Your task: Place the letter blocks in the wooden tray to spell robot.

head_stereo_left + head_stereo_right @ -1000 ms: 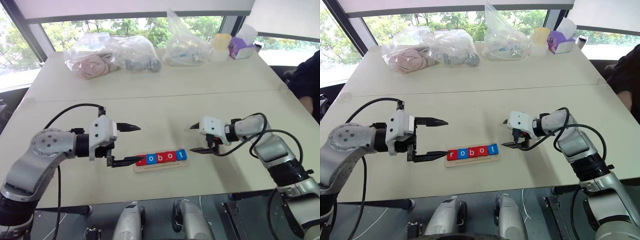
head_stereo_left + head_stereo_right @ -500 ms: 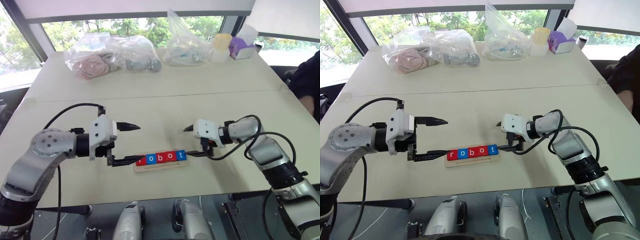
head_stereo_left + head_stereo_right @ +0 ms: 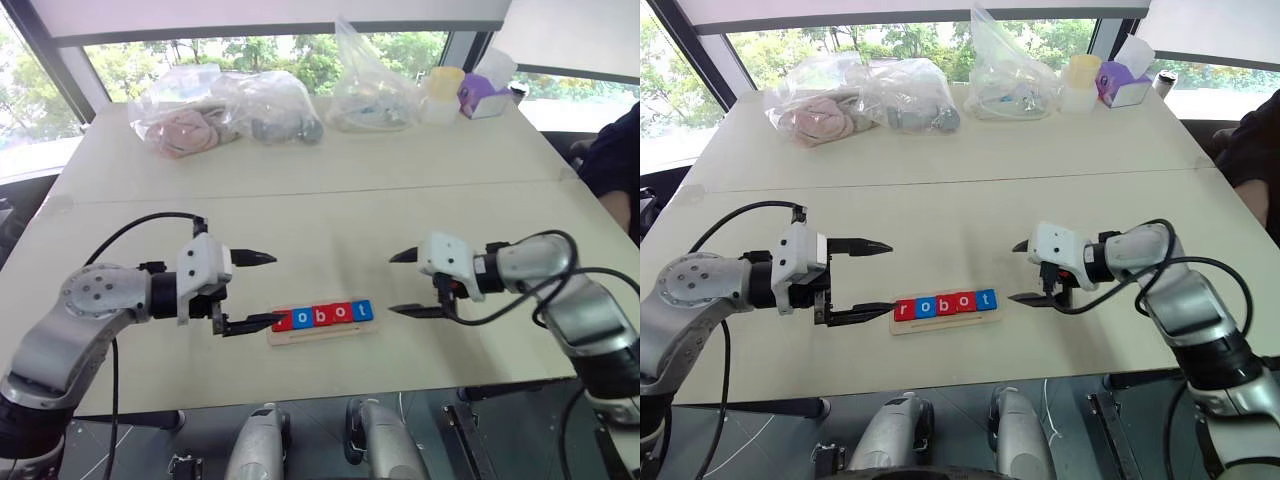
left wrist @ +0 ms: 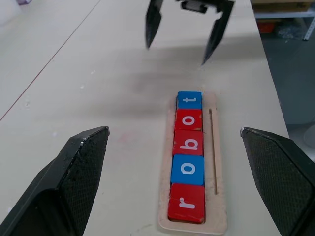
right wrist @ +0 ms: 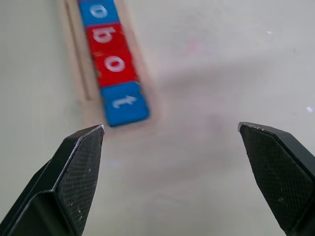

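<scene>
The wooden tray (image 3: 322, 331) lies on the table's near part, between my two grippers. Five letter blocks (image 3: 322, 315) sit in it in a row, red and blue, reading r, o, b, o, t from left to right. In the left wrist view the same row of letter blocks (image 4: 187, 162) fills the tray (image 4: 216, 196). My left gripper (image 3: 262, 290) stands open just left of the tray, its lower finger near the red r block. A little to the right of the blue t block (image 5: 123, 102), my right gripper (image 3: 404, 283) is open and holds nothing.
Clear plastic bags (image 3: 225, 105) with soft items, a yellow-lidded cup (image 3: 441, 92) and a purple tissue box (image 3: 482, 95) line the table's far side. A seam (image 3: 300, 190) crosses the tabletop. A person's dark sleeve (image 3: 612, 160) shows at the right edge.
My right gripper went in close to the t block's end of the tray, then drew back to the right and rose a little. The left gripper and the blocks stayed put.
</scene>
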Robot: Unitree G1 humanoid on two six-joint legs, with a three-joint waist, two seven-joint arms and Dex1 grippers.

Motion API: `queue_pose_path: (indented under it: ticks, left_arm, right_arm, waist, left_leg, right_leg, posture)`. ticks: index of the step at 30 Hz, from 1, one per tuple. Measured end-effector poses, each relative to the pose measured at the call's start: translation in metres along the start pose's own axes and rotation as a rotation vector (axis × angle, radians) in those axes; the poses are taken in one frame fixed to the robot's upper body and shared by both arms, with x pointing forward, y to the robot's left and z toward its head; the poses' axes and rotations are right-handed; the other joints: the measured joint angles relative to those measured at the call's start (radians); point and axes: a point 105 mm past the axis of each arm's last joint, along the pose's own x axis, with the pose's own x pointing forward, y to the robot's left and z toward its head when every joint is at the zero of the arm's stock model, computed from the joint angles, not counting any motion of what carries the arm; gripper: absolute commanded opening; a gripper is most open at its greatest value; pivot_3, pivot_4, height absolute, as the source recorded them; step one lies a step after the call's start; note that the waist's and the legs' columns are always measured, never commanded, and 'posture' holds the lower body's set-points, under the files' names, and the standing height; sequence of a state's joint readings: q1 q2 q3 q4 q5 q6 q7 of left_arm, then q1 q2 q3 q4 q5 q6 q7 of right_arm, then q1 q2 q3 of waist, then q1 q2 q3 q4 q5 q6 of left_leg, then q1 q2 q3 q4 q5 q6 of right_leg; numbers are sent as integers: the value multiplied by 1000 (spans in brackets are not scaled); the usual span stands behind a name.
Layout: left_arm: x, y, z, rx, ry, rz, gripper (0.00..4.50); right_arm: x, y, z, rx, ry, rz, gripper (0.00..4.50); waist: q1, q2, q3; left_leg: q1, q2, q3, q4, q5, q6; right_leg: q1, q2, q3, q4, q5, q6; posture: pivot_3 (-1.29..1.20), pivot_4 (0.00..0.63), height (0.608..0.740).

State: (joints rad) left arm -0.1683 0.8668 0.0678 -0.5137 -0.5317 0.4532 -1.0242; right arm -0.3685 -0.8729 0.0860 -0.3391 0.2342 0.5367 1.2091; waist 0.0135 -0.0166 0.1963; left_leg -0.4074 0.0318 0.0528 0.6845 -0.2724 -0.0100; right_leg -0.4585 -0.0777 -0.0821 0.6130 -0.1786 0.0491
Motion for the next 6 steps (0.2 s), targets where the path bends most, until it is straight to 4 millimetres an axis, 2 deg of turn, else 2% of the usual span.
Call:
queue_pose_path:
  ticks: [4, 6]
  left_arm:
    - [-6, -4, -10, -31, 34, 7, 4500]
    - [-10, -4, -12, -34, 46, 12, 4500]
  right_arm:
    - [-15, 20, 9, 102, -36, 10, 4477]
    - [-19, 23, 13, 133, -50, -1, 4477]
  waist:
    - [0, 0, 0]
    - [0, 0, 0]
  left_leg:
    - [0, 0, 0, 0, 0, 0]
    - [0, 0, 0, 0, 0, 0]
  right_leg:
    - [0, 0, 0, 0, 0, 0]
    - [0, 0, 0, 0, 0, -1]
  posture:
    - [0, 150, 740]
    - [0, 150, 740]
